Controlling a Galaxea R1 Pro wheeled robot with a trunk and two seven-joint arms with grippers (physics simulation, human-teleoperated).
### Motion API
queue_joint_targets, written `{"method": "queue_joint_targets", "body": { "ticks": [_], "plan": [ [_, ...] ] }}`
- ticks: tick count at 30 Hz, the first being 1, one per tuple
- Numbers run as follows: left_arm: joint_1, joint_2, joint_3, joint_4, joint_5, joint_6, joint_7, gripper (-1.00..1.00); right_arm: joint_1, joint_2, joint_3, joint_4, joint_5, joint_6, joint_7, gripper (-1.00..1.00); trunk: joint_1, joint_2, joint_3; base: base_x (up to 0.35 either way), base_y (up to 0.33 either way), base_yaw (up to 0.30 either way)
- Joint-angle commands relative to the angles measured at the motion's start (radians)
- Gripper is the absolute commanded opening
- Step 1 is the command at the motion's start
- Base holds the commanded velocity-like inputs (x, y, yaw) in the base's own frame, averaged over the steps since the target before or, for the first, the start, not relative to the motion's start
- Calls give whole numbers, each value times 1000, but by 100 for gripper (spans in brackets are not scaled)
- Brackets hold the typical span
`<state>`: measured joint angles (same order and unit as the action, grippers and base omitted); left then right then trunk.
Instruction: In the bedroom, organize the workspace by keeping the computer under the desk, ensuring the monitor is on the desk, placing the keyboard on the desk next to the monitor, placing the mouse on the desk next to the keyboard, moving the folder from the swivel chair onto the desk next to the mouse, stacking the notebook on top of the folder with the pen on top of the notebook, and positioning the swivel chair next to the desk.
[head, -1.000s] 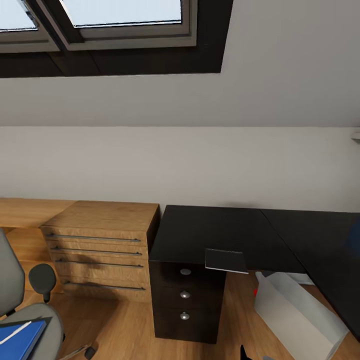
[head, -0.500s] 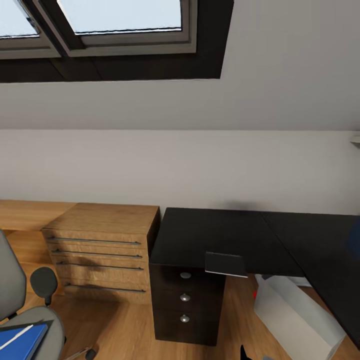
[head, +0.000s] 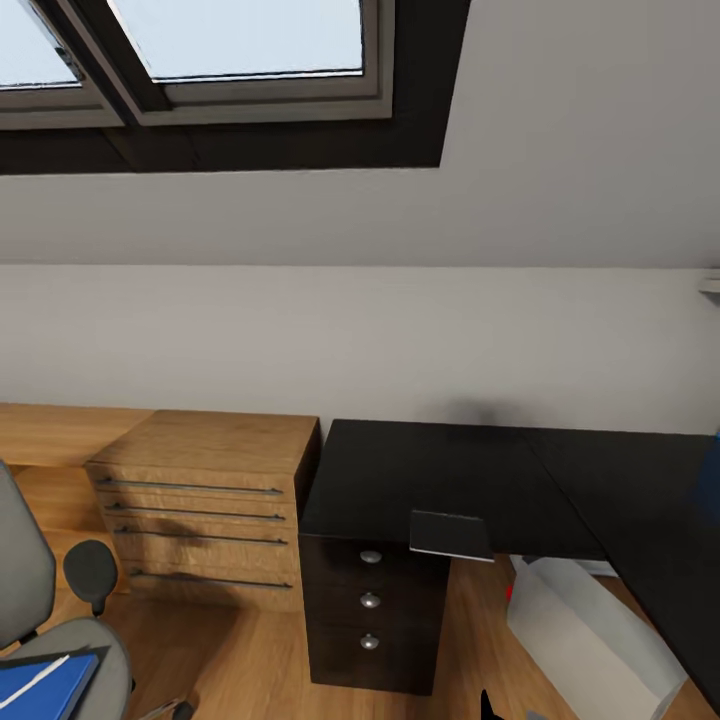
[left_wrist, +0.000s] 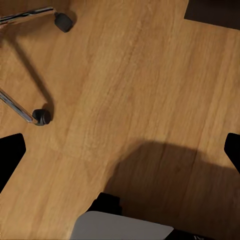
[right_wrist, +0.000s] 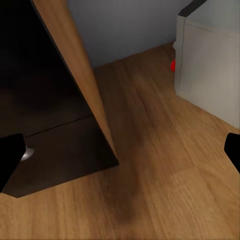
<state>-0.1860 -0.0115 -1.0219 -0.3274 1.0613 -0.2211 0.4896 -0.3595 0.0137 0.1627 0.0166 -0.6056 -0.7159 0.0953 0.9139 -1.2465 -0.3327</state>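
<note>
Head view, going left to right. Swivel chair (head: 40, 620) at 8 o'clock, grey back and seat, black armrest. The blue folder (head: 40, 688) lies on its seat with the pen (head: 35, 672) resting across it, white and thin. Wooden drawer chest (head: 205, 505) next at 8–9 o'clock, against the wall, four long handles. The desk (head: 420, 480) touches the chest's right side, black top running off toward 4 o'clock, black drawers (head: 370, 620) with round silver knobs below. The notebook (head: 450, 535) sits at the desk's front edge near 6 o'clock, overhanging slightly. The computer (head: 585, 640) stands on the wood floor under the desk at 5 o'clock, light grey, red spot on its left. Skylight (head: 230, 60) at 11–12 o'clock.

Left gripper (left_wrist: 120, 150) over bare floor, fingertips at the picture's two sides, spread wide, nothing between; chair casters (left_wrist: 42, 116) nearby. Right gripper (right_wrist: 120, 155) also spread wide and empty, low by the desk's drawers and computer.
</note>
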Motion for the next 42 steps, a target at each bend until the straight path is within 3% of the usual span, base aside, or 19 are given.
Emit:
{"method": "queue_joint_targets", "body": {
  "ticks": [1,33,42],
  "plan": [
    [-1,1,-8,0,11,-6,4,100,-1,0,3,2,-11,-4,9,100,-4,7,2,0,0,0],
    [-1,0,-10,12,12,-11,4,100,-1,0,3,2,-11,-4,9,100,-127,231,102,0,0,0],
    [-1,1,-2,13,21,-13,6,100,-1,0,3,2,-11,-4,9,100,-127,231,102,0,0,0]
  ]
}}
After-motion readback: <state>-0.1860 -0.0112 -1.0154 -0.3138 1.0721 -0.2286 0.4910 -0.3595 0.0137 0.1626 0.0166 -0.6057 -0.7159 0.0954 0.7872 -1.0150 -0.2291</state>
